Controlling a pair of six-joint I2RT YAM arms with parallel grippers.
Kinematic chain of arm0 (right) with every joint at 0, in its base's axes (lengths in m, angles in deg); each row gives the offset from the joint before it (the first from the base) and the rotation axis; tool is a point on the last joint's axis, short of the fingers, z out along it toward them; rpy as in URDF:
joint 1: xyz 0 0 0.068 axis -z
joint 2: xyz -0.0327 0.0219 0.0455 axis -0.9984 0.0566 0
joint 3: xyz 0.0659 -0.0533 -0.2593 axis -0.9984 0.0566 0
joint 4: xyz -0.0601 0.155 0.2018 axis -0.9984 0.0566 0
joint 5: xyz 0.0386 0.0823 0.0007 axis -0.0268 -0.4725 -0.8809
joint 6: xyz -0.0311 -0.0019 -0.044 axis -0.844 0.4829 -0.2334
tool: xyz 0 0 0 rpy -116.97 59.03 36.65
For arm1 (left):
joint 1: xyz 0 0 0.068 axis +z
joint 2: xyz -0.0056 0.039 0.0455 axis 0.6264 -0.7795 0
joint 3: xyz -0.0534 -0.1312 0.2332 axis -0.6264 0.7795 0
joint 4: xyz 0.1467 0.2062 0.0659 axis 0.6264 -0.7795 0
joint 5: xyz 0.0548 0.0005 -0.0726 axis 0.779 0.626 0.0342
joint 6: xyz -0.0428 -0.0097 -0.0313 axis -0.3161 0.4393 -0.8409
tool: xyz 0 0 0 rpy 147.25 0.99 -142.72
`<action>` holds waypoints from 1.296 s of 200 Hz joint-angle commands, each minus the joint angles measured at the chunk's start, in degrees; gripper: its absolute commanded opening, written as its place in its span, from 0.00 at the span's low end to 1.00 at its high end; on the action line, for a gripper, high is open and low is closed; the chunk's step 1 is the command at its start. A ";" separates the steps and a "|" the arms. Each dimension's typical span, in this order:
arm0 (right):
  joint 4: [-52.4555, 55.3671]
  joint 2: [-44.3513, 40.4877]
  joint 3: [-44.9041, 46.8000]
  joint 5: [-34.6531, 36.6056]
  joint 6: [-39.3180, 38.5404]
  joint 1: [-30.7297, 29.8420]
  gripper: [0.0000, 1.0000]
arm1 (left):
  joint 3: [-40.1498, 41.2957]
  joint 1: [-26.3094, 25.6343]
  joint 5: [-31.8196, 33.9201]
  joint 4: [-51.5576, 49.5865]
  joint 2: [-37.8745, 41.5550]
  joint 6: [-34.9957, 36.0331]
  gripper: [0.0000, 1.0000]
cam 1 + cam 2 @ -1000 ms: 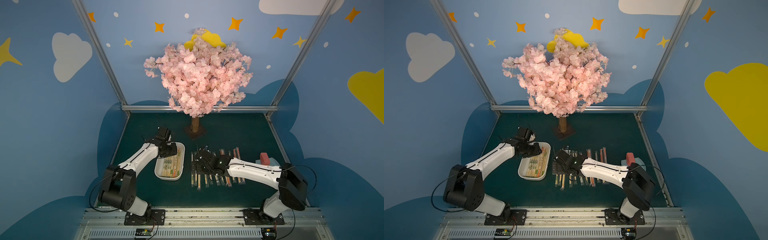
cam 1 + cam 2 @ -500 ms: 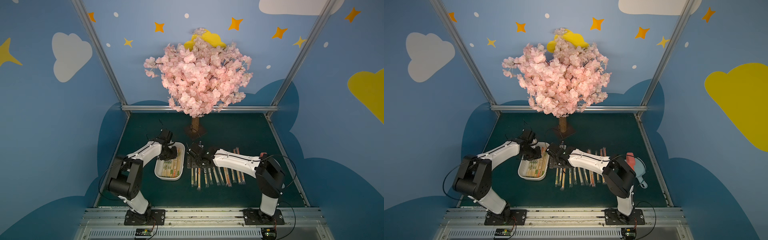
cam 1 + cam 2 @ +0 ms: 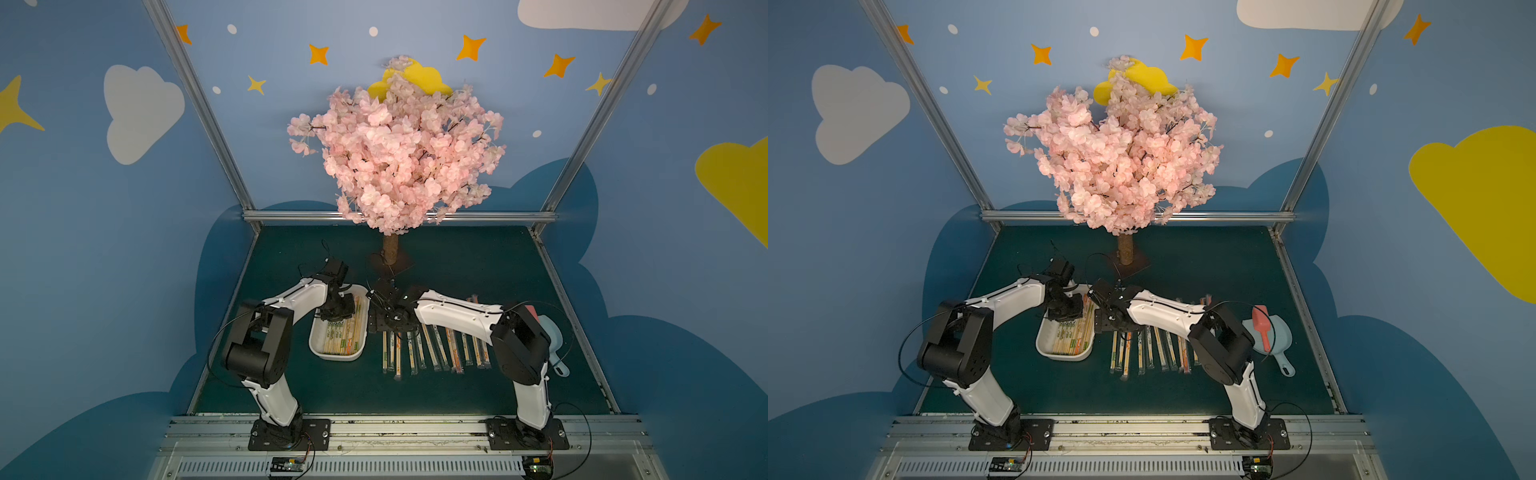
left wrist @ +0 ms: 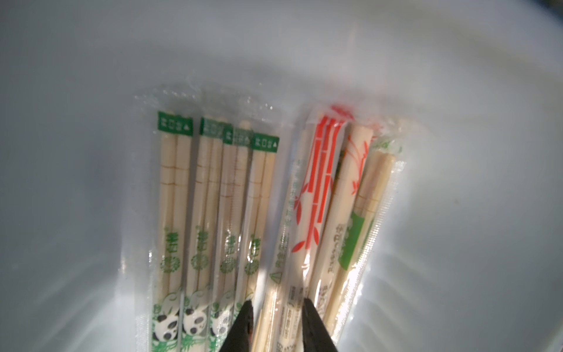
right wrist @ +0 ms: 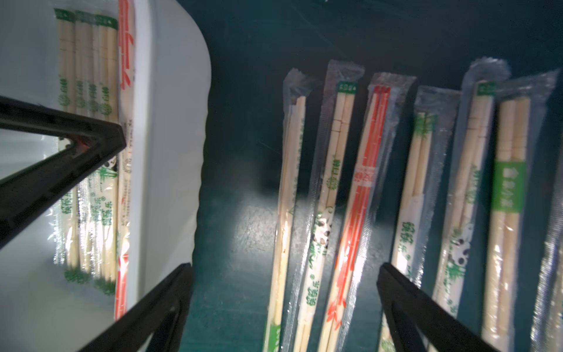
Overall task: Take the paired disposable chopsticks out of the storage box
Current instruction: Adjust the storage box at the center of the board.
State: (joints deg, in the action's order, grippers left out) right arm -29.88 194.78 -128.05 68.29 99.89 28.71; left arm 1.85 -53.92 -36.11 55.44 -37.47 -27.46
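Note:
The storage box (image 3: 336, 357) is a shallow white tray left of centre on the green mat, seen in both top views (image 3: 1063, 357). Several paired disposable chopsticks (image 4: 210, 198) in clear sleeves lie in it. My left gripper (image 4: 277, 303) reaches down into the box's far half (image 3: 338, 309). Its black fingers (image 4: 309, 307) are shut on one sleeved pair beside the orange-printed one. My right gripper (image 5: 285, 268) hangs open just right of the box (image 3: 388, 322), over the far ends of a row of sleeved pairs (image 5: 344, 183) lying on the mat (image 3: 432, 349).
A pink blossom tree (image 3: 395, 153) stands at the back, its trunk base (image 3: 390, 253) just behind both grippers. A light-blue scoop (image 3: 1273, 336) with a red tool (image 3: 1262, 320) on it lies at the right. Metal frame posts edge the mat.
My left gripper has come down into the box and its jaws have narrowed onto a pair. My right arm has swung left, bringing its open gripper up beside the box.

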 commanded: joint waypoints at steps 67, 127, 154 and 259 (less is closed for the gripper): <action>3.48 5.03 -6.96 -3.27 -2.39 0.13 0.97 | -2.28 0.11 0.34 -2.71 -2.68 0.30 0.31; 4.63 5.38 -8.93 -3.88 -2.95 0.12 0.96 | -3.26 0.13 2.96 -4.95 -2.37 -0.21 0.13; 3.86 3.57 -6.84 -3.70 -2.51 0.12 0.96 | -3.47 0.17 3.22 -5.22 -1.09 -0.23 0.11; 1.64 -2.18 -2.24 -3.70 -1.39 0.12 0.96 | -6.67 1.57 7.81 -9.40 3.02 0.96 0.07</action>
State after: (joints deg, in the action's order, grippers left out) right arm -27.65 195.17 -131.59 64.43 97.94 28.82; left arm -3.07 -53.38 -30.89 48.82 -36.80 -27.55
